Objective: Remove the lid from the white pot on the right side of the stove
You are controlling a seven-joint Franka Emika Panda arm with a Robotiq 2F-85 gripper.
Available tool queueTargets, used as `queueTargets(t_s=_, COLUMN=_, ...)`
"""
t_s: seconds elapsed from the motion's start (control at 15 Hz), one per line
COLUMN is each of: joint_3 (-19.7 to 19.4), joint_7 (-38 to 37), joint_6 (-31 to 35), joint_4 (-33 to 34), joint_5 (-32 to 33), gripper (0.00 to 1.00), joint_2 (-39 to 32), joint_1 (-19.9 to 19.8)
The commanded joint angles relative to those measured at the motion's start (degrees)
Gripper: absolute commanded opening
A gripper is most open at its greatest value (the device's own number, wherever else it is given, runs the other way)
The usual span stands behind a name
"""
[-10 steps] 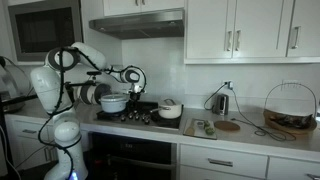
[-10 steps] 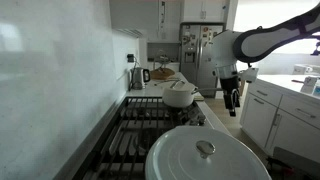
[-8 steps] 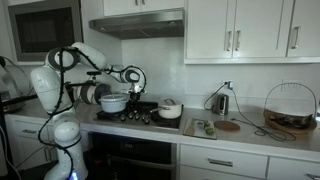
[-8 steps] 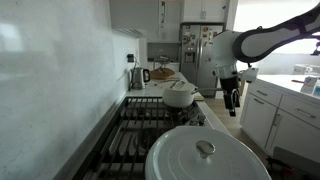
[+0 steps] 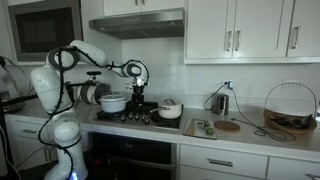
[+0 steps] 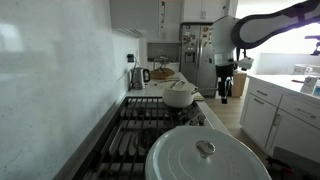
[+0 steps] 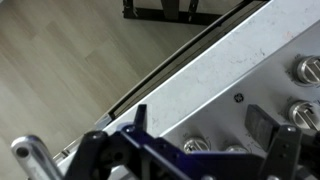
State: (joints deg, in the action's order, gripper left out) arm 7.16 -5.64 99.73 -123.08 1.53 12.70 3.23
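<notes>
Jaws wide, empty: my gripper (image 5: pixel 137 96) hangs left of the white round lidded pot (image 5: pixel 170 109) at the right of the black gas stove (image 6: pixel 140 130); approach step, I reckon, next centring over its white lid (image 6: pixel 180 90).

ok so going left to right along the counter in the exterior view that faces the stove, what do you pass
large white bowl-shaped pot → small white lidded pot → silver metal kettle → round wooden board → dark wire basket

Soft even indoor light; wrist view blurred, low resolution.
</notes>
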Motion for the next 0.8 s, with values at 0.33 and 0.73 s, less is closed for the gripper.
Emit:
queueTargets(t_s=0.33, joint_3=-2.6, joint_7=19.8, joint_6=-5.4, joint_4=16.0, joint_5=0.0, gripper=1.00, joint_2=-7.6, joint_1=0.9)
queueTargets(t_s=0.73, joint_3=-2.5, joint_7=37.5, joint_6=-11.9, joint_4=26.2, joint_5=2.6, gripper=1.00, joint_2=-13.3, joint_1=1.0)
